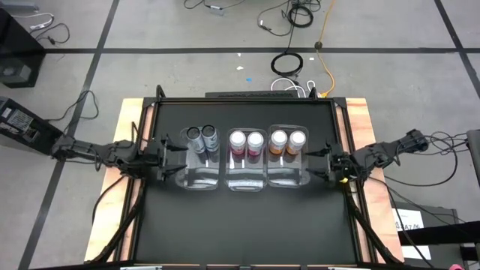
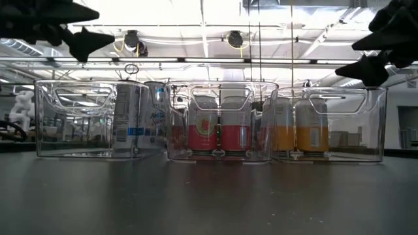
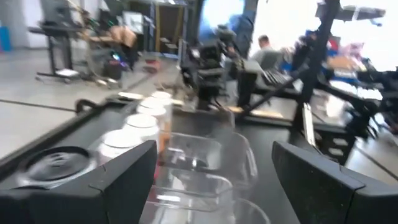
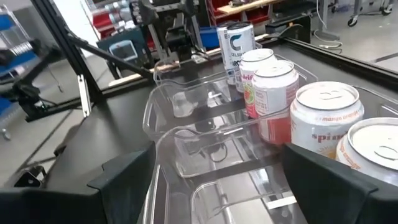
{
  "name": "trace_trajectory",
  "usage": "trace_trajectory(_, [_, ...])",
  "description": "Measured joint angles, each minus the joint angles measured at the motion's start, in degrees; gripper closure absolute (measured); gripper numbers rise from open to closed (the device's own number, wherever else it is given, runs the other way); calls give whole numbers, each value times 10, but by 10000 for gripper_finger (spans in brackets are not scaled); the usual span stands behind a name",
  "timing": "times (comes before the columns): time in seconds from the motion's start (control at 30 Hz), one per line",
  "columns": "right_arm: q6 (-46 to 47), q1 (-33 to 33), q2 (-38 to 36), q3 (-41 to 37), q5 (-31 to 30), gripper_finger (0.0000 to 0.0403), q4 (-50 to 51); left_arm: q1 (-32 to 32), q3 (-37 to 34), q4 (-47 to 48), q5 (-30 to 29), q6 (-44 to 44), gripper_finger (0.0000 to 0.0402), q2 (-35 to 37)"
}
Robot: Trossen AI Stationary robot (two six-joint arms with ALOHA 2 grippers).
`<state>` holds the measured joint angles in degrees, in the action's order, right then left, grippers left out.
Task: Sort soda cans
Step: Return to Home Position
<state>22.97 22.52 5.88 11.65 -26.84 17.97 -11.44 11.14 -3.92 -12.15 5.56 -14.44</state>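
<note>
Six silver- or black-topped cylindrical soda cans (image 1: 247, 139) sit colour-paired in clear plastic rectangular bins (image 1: 246, 181) between left gripper (image 1: 173, 156) and right gripper (image 1: 316, 163), whose fingers gape empty since sorting looks done.

Robotics laboratory or workshop hall: black tabletop (image 1: 247, 225) in a framed rig on a grey floor (image 1: 150, 30) crossed by dark lines; loose cables (image 1: 287, 64) coiled on that floor; exposed ceiling beams (image 2: 196, 60) under bright lights (image 2: 163, 10); further equipment stands (image 3: 59, 28) and a seated person (image 3: 264, 48) beyond; red storage bins (image 4: 221, 6) at the back.
</note>
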Motion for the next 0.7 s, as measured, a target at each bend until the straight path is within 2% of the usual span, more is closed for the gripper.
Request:
trace_trajectory(0.3, [21, 0, -58, -9, -4, 67, 57, 26, -80, 6, -14, 1, 74, 140])
trace_trajectory(0.47, [40, 0, -58, -9, -5, 67, 85, 38, -106, 12, -9, 29, 74, 144])
trace_trajectory(0.7, [49, 0, -57, -9, -18, 67, 124, 48, -107, 18, 43, 16, 74, 144])
